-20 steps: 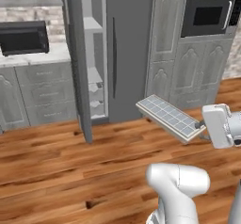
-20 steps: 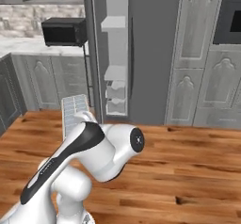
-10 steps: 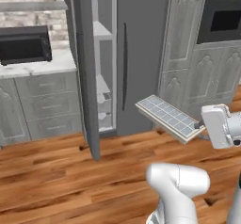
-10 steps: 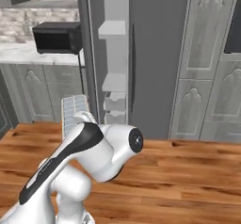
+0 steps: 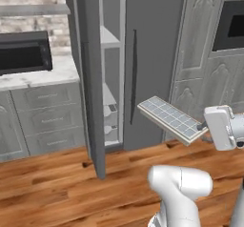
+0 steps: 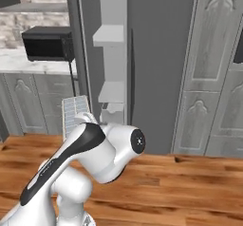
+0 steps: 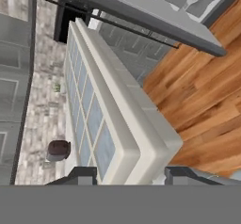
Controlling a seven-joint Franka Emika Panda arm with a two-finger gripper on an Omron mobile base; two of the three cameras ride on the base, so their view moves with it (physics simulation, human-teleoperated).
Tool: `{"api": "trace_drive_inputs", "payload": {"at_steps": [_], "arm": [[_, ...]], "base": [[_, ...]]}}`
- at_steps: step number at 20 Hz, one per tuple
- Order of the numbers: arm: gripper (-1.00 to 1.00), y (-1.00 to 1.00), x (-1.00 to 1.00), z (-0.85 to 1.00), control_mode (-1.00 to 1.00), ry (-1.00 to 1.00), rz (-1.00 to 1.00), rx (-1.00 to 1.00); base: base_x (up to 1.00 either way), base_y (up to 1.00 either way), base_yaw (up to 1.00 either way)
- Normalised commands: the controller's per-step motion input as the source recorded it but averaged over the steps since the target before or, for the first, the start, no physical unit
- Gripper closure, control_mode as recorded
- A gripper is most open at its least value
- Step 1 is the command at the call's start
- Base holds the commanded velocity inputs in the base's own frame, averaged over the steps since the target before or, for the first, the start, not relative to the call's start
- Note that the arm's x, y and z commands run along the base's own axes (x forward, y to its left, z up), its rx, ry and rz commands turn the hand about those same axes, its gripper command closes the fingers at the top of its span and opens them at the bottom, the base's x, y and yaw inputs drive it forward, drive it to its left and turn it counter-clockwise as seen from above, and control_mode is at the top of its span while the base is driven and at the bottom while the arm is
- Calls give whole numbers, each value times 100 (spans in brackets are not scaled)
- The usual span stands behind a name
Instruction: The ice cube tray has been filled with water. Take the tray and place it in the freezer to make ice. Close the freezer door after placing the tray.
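Flat, even rendered light covers the kitchen, with no visible lamp or glare. The warm brown wooden plank floor (image 5: pixel 52 192) carries only faint soft shadows. The tall dark grey open door panel (image 5: pixel 88 73) reads dimmer than the pale shelves. All views look soft and low-resolution.

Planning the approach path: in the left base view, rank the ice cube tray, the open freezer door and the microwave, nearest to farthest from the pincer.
1. Ice cube tray, held in the pincer at right.
2. Freezer door, swung open, left of centre.
3. Microwave, on the far-left counter.
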Motion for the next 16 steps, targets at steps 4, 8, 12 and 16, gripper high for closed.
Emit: {"api": "trace_drive_inputs", "payload": {"at_steps": [4,8,12,16], "arm": [[100,0,0,0,100,0,0,0],[100,0,0,0,100,0,0,0],[100,0,0,0,100,0,0,0],[100,0,0,0,100,0,0,0]], "base": [[76,0,0],[75,0,0],[68,0,0],[64,0,0]]}}
